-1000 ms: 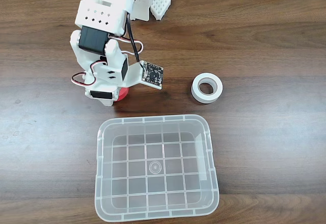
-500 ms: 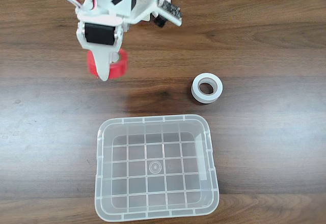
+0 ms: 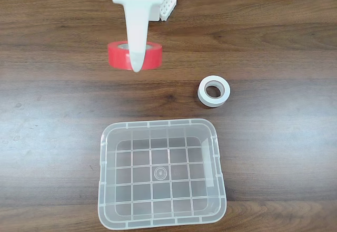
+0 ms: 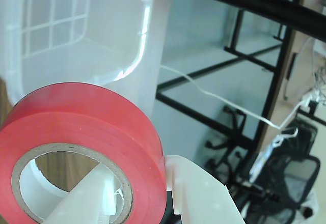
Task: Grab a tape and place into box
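Observation:
In the fixed view the red tape (image 3: pixel 153 55) hangs lifted over the wooden table, beyond the far side of the box. My gripper (image 3: pixel 137 63) is shut on it, with one long white finger (image 3: pixel 138 26) crossing the roll's front. The wrist view shows the tape (image 4: pixel 76 124) close up with its grey-beige core. One white finger (image 4: pixel 84 203) passes through the hole and the other (image 4: pixel 201 191) presses the outer wall. The clear box (image 3: pixel 158 123) with its grid bottom sits near the table's front edge and holds nothing. Its corner (image 4: pixel 76 30) shows beyond the roll in the wrist view.
A white tape roll (image 3: pixel 214 91) lies on the table to the right of the red one, just beyond the box's far right corner. A white arm base (image 3: pixel 167 2) stands at the back edge. Black frame legs and chairs (image 4: pixel 285 158) show past the table.
The red tape has come up off the table in the gripper and moved right in the fixed view. The arm has swung up, and the finger now points down over the roll.

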Controlling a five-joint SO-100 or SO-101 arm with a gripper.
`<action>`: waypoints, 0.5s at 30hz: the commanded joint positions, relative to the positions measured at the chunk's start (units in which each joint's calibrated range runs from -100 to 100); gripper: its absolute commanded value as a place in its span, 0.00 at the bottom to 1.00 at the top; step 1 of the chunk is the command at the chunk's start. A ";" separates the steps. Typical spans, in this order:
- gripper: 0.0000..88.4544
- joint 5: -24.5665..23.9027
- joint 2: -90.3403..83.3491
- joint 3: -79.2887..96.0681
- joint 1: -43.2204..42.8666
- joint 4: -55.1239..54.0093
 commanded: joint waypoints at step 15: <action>0.03 -1.93 43.82 -43.07 -4.36 -3.58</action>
